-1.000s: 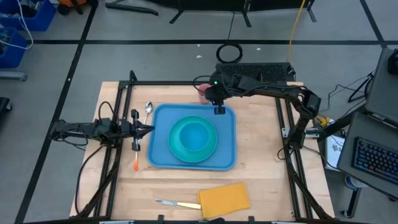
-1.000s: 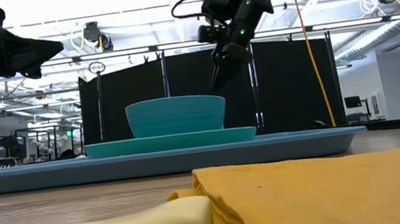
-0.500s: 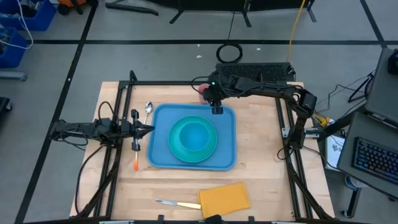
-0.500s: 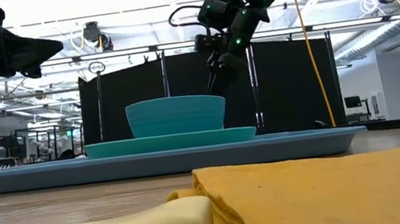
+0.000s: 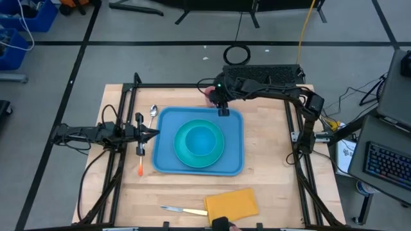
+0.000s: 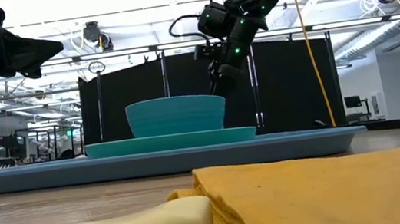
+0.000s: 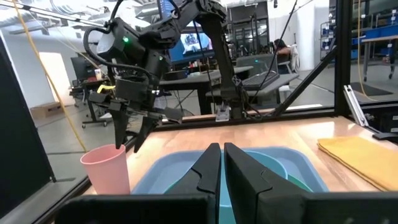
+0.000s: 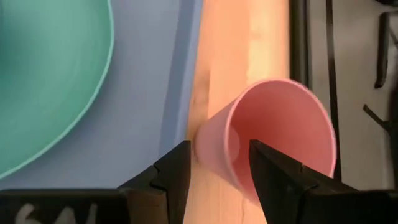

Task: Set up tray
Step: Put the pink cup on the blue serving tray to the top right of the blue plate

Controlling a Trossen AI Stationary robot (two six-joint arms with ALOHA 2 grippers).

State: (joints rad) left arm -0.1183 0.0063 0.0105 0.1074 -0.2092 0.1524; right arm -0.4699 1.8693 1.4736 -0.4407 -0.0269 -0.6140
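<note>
My right gripper point(image 5: 223, 110) hangs over the far edge of the tray point(image 5: 234, 163), its fingers spread apart with the near wall of the pink cup's rim between them. Through the right wrist camera I see the two dark fingers point(image 8: 171, 177) pointing down at the pink cup point(image 8: 273, 140), which stands upright on the wood just beside the tray's far rim point(image 8: 180, 74); the fingers sit on either side of the cup's near wall and are not touching it. From the left wrist camera the same gripper point(image 7: 132, 129) is at the cup's rim, its finger tips straddling it.

My left gripper point(image 5: 153, 133) is clenched shut and holds nothing. It waits just off the tray's left edge, above the table point(image 5: 276, 179); in its own wrist camera the two fingers point(image 7: 208, 168) are pressed nearly together, pointing across the tray point(image 7: 158, 177).

The tray, large and blue, lies flat in the middle of the table. A turquoise plate point(image 5: 183, 154) sits inside it with a turquoise bowl point(image 5: 200, 139) on top; in the low view the bowl point(image 6: 176, 115) rests squarely on the plate point(image 6: 169, 141).

Outside the tray: a spoon point(image 5: 153, 113) lies near its far-left corner, an orange-tipped utensil point(image 5: 140, 168) beside its left edge, and a folded yellow cloth point(image 5: 231, 205) with a knife point(image 5: 180, 210) next to it on the tray's near side, well apart from it.
</note>
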